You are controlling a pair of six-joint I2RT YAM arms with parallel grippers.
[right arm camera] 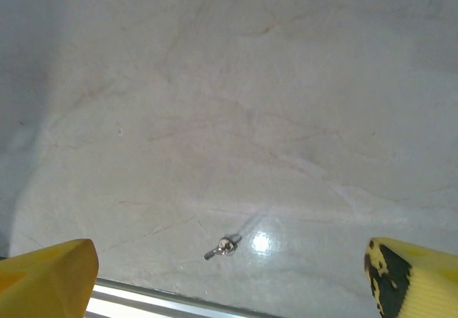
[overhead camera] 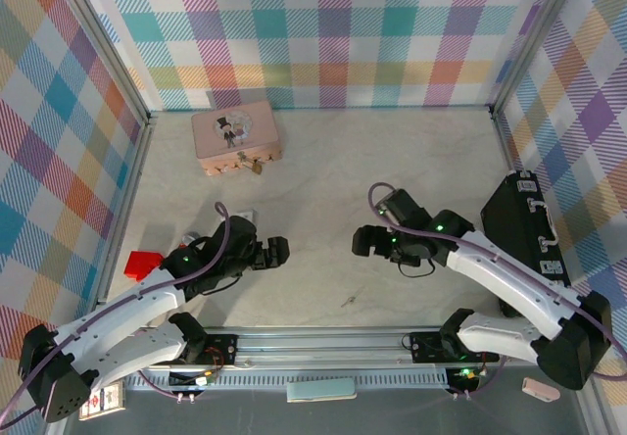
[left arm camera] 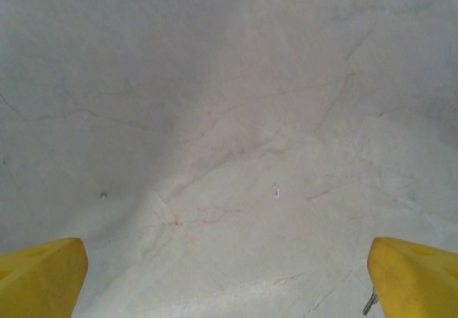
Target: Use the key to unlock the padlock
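Right wrist: tiny stiff key (right arm camera: 223, 247) lies flat, likely slippery; pinch its round head. Right gripper (right arm camera: 229, 278) gapes empty, left gripper (left arm camera: 229, 282) too.

Pink tin (overhead camera: 235, 133) at the back, red block (overhead camera: 143, 263) left, black case (overhead camera: 519, 224) right.

Padlock (overhead camera: 256, 169) too tiny for detail, locked or open unclear, key (overhead camera: 348, 301) a faint sliver from above

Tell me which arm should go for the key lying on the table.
Right. The key lies loose on the table, roughly centred between the right arm's open jaws in its wrist view, and looks nearer that arm from above. The left arm sits a bit farther off.
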